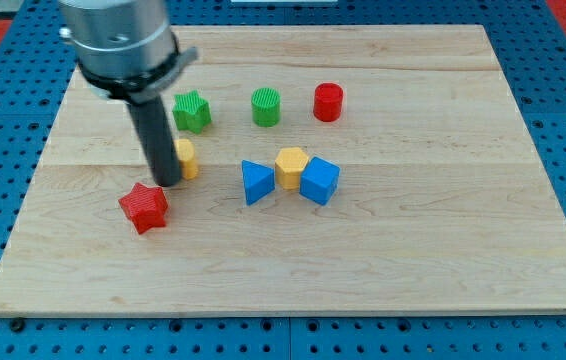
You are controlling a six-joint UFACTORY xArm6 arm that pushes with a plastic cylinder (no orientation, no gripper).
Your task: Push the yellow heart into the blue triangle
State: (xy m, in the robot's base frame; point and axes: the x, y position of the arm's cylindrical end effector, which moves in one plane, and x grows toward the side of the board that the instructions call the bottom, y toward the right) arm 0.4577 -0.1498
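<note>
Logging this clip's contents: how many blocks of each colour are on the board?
Green: 2, green star, green cylinder
Red: 2, red cylinder, red star
Yellow: 2, yellow heart partly behind my tip, yellow hexagon
Blue: 2, blue triangle, blue cube
Total: 8

Bright, even light; soft shadows.

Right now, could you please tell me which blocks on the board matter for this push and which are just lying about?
Job: yellow heart, partly hidden behind my tip; blue triangle.

Lying about: red star, green star, green cylinder, red cylinder, yellow hexagon, blue cube.
</note>
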